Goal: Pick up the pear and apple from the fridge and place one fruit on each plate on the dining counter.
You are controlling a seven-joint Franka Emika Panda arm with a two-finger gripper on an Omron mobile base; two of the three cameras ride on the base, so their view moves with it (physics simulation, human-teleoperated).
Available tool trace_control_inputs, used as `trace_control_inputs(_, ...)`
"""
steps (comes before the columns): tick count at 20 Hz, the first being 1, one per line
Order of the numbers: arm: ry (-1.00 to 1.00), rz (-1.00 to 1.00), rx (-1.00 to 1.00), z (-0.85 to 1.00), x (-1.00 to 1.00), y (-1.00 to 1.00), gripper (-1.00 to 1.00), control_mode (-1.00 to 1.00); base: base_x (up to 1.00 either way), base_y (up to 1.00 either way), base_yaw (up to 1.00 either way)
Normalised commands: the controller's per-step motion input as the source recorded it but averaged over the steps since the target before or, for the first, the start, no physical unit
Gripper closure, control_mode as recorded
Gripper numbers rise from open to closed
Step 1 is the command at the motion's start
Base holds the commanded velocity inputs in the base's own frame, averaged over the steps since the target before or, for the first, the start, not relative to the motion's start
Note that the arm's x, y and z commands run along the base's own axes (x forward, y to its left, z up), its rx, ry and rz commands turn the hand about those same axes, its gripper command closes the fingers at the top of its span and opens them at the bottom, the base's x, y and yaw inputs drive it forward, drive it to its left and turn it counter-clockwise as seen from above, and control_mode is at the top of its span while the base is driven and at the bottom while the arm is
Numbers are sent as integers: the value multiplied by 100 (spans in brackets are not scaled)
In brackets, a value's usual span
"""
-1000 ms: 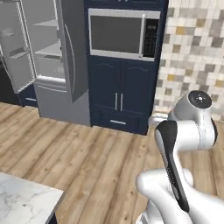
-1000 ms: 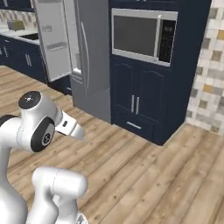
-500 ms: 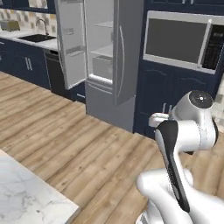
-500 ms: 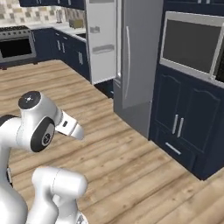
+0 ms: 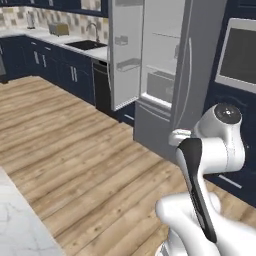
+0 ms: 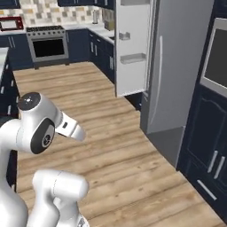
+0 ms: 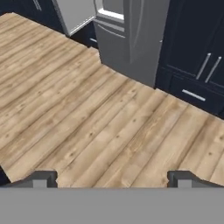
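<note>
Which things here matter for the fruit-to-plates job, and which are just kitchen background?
For the job:
- fridge, left door open, white inside
- dining counter, a marble corner at lower left
- tool, open, over bare floor

Background:
- microwave
- stove
- sink
- navy cabinets

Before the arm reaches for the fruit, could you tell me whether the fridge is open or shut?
Open. The fridge's left door is swung out, baring white shelves and door bins; its right door is open too.
</note>
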Motion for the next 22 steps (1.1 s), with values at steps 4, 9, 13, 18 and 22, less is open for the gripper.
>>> trace_control_inputs(4, 0, 0, 0, 0, 0, 0, -100, 100, 100, 0, 19)
trace_control_inputs(9, 0, 0, 0, 0, 0, 0, -100, 100, 98, 0, 1)
trace_control_inputs(13, 0, 0, 0, 0, 0, 0, -100, 100, 100, 0, 0)
trace_control_inputs(18, 0, 0, 0, 0, 0, 0, -100, 100, 90, 0, -9)
trace_control_inputs(22, 0, 0, 0, 0, 0, 0, -100, 100, 74, 0, -25)
